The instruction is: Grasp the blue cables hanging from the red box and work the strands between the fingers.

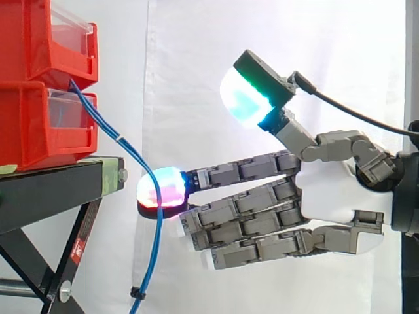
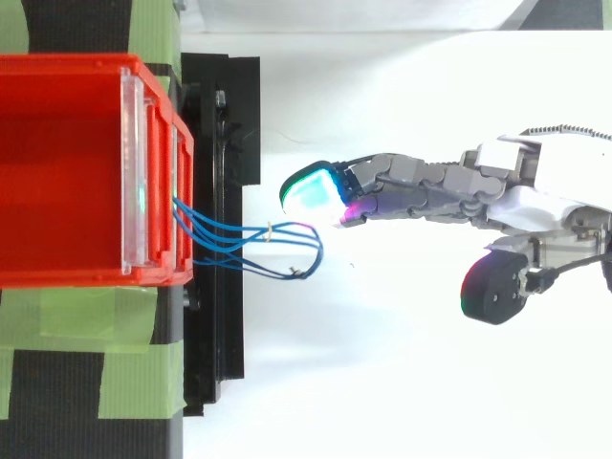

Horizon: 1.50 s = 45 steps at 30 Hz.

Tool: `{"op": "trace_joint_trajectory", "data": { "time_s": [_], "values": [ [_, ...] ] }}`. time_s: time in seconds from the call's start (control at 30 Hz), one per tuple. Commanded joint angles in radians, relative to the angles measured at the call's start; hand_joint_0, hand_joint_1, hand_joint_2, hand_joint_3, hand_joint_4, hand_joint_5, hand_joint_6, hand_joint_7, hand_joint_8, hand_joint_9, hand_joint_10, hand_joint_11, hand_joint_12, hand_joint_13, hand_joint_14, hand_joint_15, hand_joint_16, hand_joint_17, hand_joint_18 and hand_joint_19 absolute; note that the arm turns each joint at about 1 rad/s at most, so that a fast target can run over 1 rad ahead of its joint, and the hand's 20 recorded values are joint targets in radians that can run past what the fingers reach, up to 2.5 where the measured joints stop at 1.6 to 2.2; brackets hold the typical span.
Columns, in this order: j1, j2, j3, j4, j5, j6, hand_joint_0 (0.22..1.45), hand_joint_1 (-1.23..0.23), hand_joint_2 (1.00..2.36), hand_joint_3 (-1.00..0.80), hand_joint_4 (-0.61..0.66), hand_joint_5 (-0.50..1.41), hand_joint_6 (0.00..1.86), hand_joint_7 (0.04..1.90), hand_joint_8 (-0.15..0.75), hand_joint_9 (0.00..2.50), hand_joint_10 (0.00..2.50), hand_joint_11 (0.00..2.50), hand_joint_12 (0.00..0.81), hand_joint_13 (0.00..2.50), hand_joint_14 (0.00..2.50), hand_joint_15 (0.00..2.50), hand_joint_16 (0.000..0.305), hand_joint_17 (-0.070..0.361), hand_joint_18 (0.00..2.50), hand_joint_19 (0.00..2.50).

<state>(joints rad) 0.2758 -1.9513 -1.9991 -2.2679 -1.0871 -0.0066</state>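
Note:
Several thin blue cables (image 1: 108, 127) leave the gap between the two stacked red bins (image 1: 33, 124) and hang down in front of the stand, bundled by a small tie. From above, the cables (image 2: 249, 232) loop out from the red bin (image 2: 67, 65) toward the right. My hand (image 1: 327, 196) reaches in from the right with its fingers straight and stacked and the thumb raised above them. The longest fingertip (image 1: 160, 188), glowing red and cyan, lies against the hanging strands. In the top view the hand (image 2: 535, 191) stops just behind the right end of the cable loop. Nothing is held.
The bins rest on a black stand (image 1: 52, 190) with crossed legs, its top strapped with green tape (image 2: 143, 354). A black clip (image 1: 136, 292) gathers the cables near the bottom edge. A white curtain hangs behind everything.

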Motion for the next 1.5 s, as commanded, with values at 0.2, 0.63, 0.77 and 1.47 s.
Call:
{"op": "trace_joint_trajectory", "data": {
  "time_s": [0.2, 0.63, 0.77, 1.47],
  "values": [
    [-0.007, 0.0, 0.0, 0.001, 0.004, -0.001, 0.71, -0.53, 1.0, -1.0, 0.26, -0.25, 0.01, 0.72, 0.388, 0.32, 0.0, 0.27, 0.408, 0.01, 0.0, 0.22, 0.076, 0.172, 0.0, 0.01],
    [0.005, -0.08, 0.051, 0.045, 0.03, -0.049, 0.71, -0.53, 1.0, -1.0, 0.26, -0.24, 0.01, 0.71, 0.394, 0.38, 0.01, 0.3, 0.415, 0.09, 0.01, 0.24, 0.077, 0.172, 0.0, 0.03],
    [0.002, -0.124, 0.091, 0.059, 0.018, 0.005, 0.71, -0.53, 1.0, -1.0, 0.26, -0.24, 0.01, 0.72, 0.396, 0.38, 0.01, 0.3, 0.417, 0.09, 0.01, 0.24, 0.077, 0.172, 0.0, 0.04],
    [0.003, -0.127, 0.132, 0.053, 0.016, -0.056, 0.71, -0.53, 1.0, -1.0, 0.25, -0.24, 0.01, 0.71, 0.382, 0.33, 0.01, 0.27, 0.415, 0.11, 0.01, 0.25, 0.077, 0.173, 0.0, 0.06]
  ]
}}
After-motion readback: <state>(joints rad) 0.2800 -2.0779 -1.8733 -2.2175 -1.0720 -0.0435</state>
